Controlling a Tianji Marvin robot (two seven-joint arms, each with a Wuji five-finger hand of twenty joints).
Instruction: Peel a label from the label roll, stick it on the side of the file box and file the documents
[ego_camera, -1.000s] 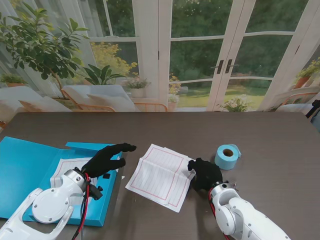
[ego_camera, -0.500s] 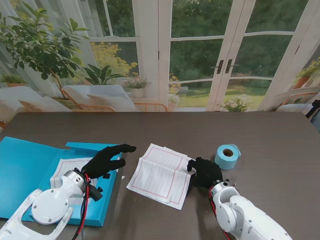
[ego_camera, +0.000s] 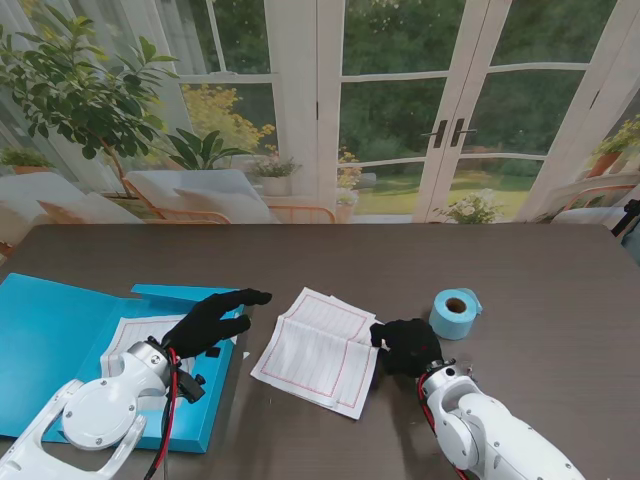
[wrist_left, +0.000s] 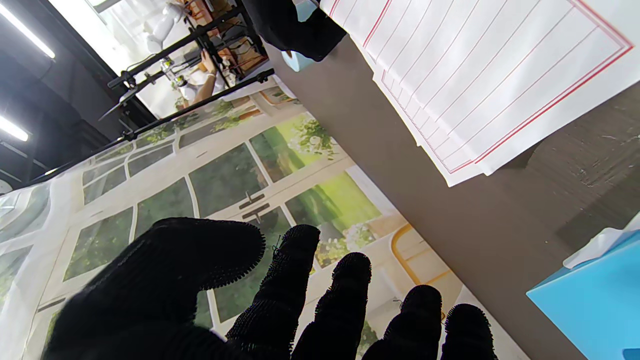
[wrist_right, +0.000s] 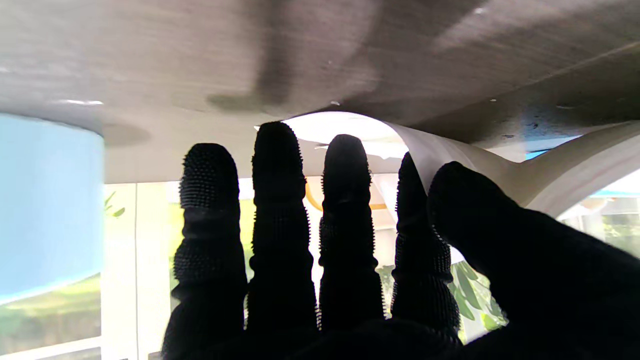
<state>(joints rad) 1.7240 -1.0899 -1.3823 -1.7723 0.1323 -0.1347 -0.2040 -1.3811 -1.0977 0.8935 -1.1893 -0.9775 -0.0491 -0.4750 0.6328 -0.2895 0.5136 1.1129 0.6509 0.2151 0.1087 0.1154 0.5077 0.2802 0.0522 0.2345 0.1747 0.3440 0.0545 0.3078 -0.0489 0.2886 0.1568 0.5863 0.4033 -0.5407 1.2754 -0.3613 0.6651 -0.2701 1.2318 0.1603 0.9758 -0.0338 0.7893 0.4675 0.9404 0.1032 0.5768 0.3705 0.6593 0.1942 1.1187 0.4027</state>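
No legible writing or brand is seen; the documents (ego_camera: 318, 348) carry only red ruled lines and a red border. They lie at the centre of the dark worktop (ego_camera: 400, 260). The open blue file box (ego_camera: 60, 335) lies at 9 o'clock from them, with a lined sheet (ego_camera: 135, 335) inside. The blue label roll (ego_camera: 455, 312) stands at 2 o'clock from the documents. The left hand (ego_camera: 212, 318) is held over the box's right edge, fingers (wrist_left: 292, 280) spread, gripping nothing. The right hand (ego_camera: 405, 345) pinches the documents' lifted right edge between thumb and fingers (wrist_right: 415, 235).
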